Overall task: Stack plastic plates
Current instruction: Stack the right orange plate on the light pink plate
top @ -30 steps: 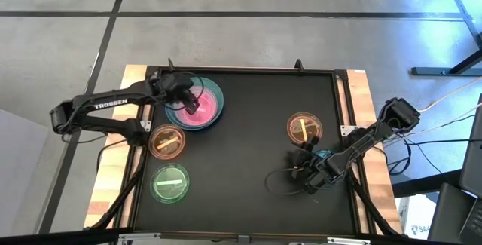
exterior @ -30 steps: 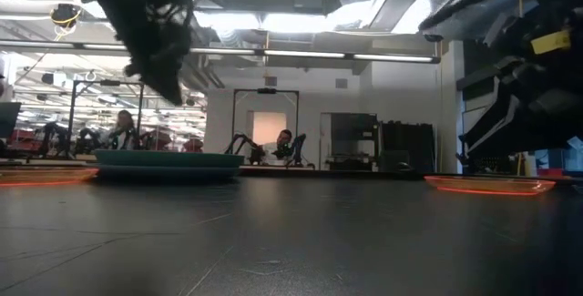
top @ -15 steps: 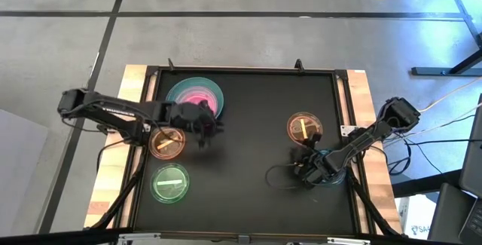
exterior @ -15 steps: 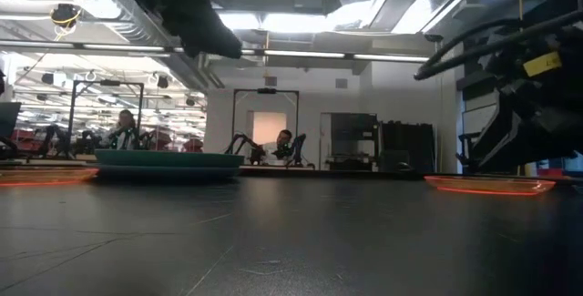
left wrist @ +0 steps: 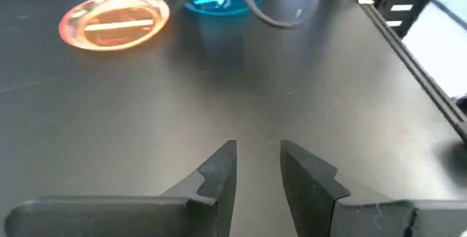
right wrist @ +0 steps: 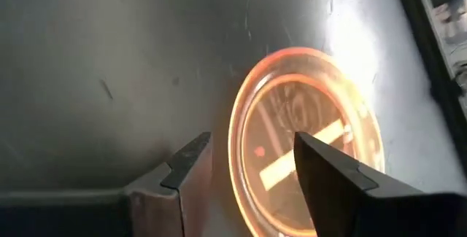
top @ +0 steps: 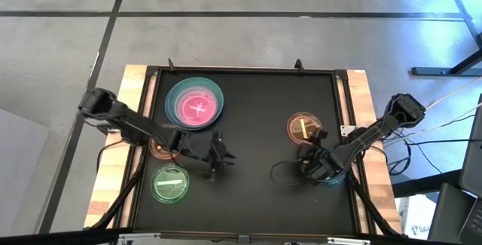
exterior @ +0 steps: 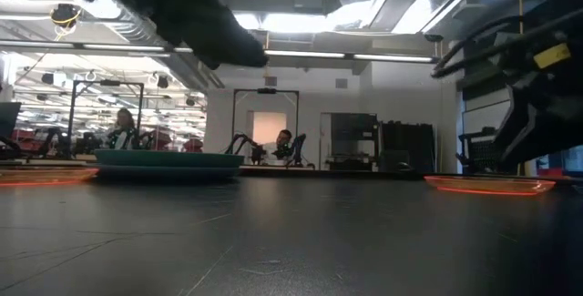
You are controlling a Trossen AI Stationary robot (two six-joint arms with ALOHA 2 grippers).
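Note:
A stack (top: 194, 103) stands at the far left: a teal plate, a pink one in it, a small pink plate with a cross mark on top. Translucent plates lie flat on the mat: an orange one (top: 160, 147) half under my left arm, a green one (top: 171, 183), a brown-orange one (top: 303, 127) and a blue one (top: 332, 175) under my right arm. My left gripper (top: 218, 158) is open over bare mat near the middle (left wrist: 257, 157). My right gripper (top: 307, 162) is open; its fingers stand over the brown-orange plate's near rim (right wrist: 241, 149).
The black mat (top: 256, 102) lies in a raised frame with wooden strips on the left and right. A loose cable (top: 282, 176) loops on the mat by my right gripper. Bare mat runs down the middle. People sit in the room behind (exterior: 284, 141).
My left gripper has left the stack and swung toward the near edge and the table's middle, and the small pink plate now shows on top of the stack. My right gripper has shifted slightly toward the brown-orange plate.

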